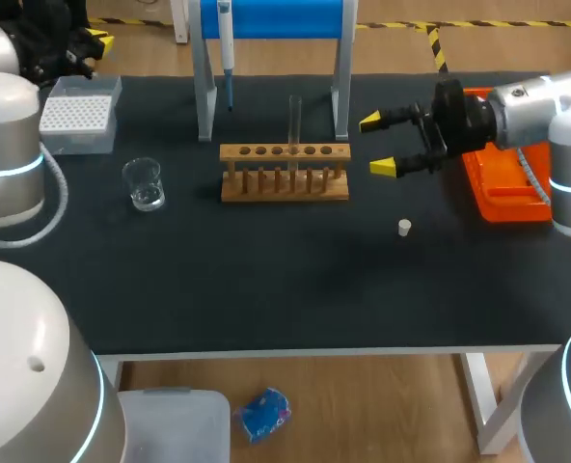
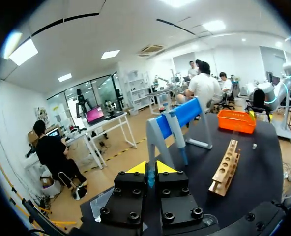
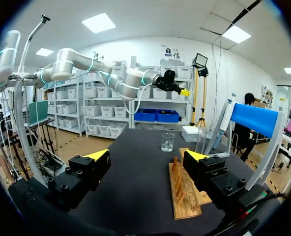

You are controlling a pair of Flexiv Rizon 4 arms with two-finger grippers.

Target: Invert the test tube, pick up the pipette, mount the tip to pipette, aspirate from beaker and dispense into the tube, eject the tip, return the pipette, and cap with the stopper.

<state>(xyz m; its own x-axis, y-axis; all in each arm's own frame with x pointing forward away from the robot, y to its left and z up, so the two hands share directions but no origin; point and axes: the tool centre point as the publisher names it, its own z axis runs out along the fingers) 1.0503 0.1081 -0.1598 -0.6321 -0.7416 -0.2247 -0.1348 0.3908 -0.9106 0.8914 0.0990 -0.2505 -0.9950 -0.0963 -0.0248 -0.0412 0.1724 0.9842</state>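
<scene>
A clear test tube (image 1: pixel 294 123) stands in the wooden rack (image 1: pixel 284 174); in the right wrist view the test tube (image 3: pixel 200 140) rises just ahead of my right finger. The pipette (image 1: pixel 226 46) hangs on the blue stand (image 1: pixel 271 17). A glass beaker (image 1: pixel 145 183) sits left of the rack and the tip box (image 1: pixel 78 114) behind it. A small white stopper (image 1: pixel 404 228) lies right of the rack. My right gripper (image 1: pixel 382 145) is open and empty, level with the rack's right end. My left gripper (image 2: pixel 150 167) is nearly shut on something thin, held off the table's far left corner.
An orange tray (image 1: pixel 503 188) lies under my right arm at the table's right side. The stand's grey legs (image 1: pixel 204 92) flank the rack from behind. Dark tabletop (image 1: pixel 266 280) stretches in front of the rack.
</scene>
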